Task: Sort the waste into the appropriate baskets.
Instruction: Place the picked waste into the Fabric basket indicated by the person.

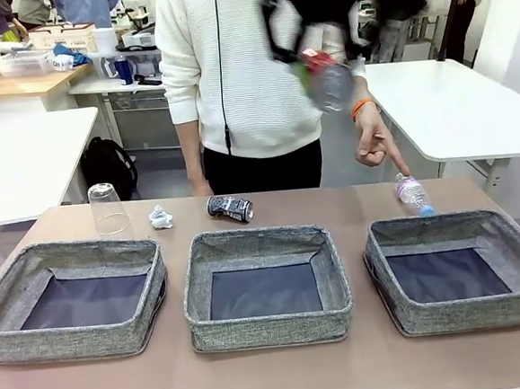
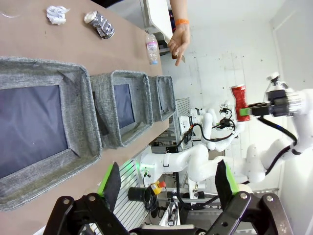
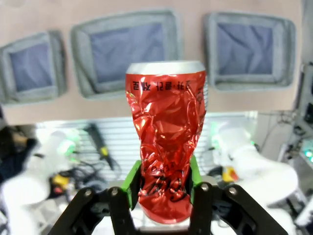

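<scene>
Three baskets [image 1: 262, 239] sit well below the right gripper [image 3: 164, 182], clamped on the red can [image 3: 166, 142]; left gripper [image 2: 166, 182] gapes wide, baskets just ahead.

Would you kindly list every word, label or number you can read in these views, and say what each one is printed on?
No text here can be read with confidence.
On the crushed red can: a dark line of print near the rim, upside down and creased; not legible.
On the crushed black-and-white can: markings too small to read.
On the clear bottle: pink label too small and blurred to read.
</scene>
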Robot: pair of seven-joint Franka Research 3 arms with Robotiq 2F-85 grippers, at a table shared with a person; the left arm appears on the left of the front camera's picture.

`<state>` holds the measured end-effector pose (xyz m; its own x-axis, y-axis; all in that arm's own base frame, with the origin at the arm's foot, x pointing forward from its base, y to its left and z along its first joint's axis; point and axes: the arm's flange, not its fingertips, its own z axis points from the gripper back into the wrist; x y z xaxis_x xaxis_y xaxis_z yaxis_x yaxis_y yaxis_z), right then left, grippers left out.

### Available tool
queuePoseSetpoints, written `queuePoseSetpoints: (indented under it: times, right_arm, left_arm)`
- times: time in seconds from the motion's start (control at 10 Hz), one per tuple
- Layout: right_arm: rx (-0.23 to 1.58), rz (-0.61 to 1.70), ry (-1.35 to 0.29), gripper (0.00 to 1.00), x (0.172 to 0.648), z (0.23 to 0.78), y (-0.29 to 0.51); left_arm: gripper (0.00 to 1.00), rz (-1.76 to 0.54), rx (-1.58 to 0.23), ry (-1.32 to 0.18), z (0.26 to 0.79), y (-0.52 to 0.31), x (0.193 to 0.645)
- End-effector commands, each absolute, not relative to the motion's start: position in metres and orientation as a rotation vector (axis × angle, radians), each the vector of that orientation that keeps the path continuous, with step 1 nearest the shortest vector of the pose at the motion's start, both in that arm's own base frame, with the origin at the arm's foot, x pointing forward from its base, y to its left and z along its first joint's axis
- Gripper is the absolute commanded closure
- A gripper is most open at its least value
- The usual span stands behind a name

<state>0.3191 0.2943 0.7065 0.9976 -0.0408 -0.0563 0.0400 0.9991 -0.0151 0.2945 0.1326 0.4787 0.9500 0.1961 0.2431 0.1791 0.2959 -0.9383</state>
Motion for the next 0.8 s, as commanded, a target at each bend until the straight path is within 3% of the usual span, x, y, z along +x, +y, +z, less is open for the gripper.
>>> queuePoseSetpoints:
  times: [0.0,0.3,0.7]
  right_arm:
    - [-0.044,0.097,0.055,0.57,0.281,0.630,0.214]
    - [0.027,0.000,0.128,0.57,0.265,0.542,0.118]
    - [0.115,-0.427,0.161,0.57,0.293,0.430,0.057]
  left_arm:
    - [0.00,-0.007,-1.293,-0.358,0.480,0.132,0.294]
    - [0.00,-0.007,-1.293,-0.358,0.480,0.132,0.294]
    - [0.00,-0.007,-1.293,-0.358,0.480,0.132,0.294]
